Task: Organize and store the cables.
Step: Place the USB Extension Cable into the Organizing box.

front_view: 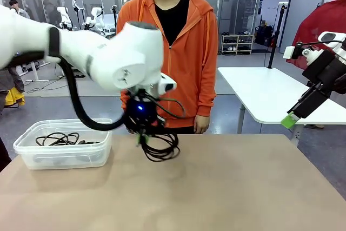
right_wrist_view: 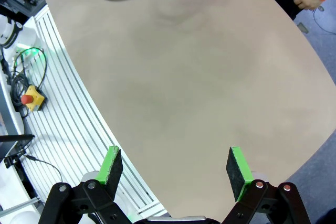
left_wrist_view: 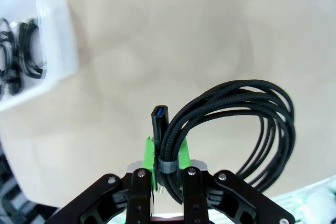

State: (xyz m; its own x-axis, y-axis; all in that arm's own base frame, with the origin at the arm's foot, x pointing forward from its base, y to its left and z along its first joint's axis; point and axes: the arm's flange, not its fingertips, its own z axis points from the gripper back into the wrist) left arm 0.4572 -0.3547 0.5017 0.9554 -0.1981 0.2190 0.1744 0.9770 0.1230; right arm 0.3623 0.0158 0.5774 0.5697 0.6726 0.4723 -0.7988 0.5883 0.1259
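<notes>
Above the tabletop (front_view: pixel 227 187), near its middle, the left pincer (front_view: pixel 142 136) hangs clenched on a coil (front_view: pixel 161 145) of black braided cable. In the left wrist view the green pads (left_wrist_view: pixel 150 157) pinch the coil (left_wrist_view: pixel 247 124) at its grey band, the loops fan out to the right, and a black plug (left_wrist_view: pixel 159 120) with a blue insert stands up just past the fingertips. The coil hangs clear of the tabletop, between the bin (front_view: pixel 65 144) and the tabletop's centre.

The bin, clear plastic, sits at the robot's left on the tabletop. More cables (front_view: pixel 58 139) lie inside it, loosely coiled; the left wrist view catches them (left_wrist_view: pixel 21 56) at its upper left corner.

The right pincer (front_view: pixel 290 120) is raised at the right edge, well apart from the coil, and released: in the right wrist view its green pads (right_wrist_view: pixel 111 164) stand wide with nothing between them.

A person in an orange hoodie (front_view: pixel 178 52) stands at the far side, arms down.
</notes>
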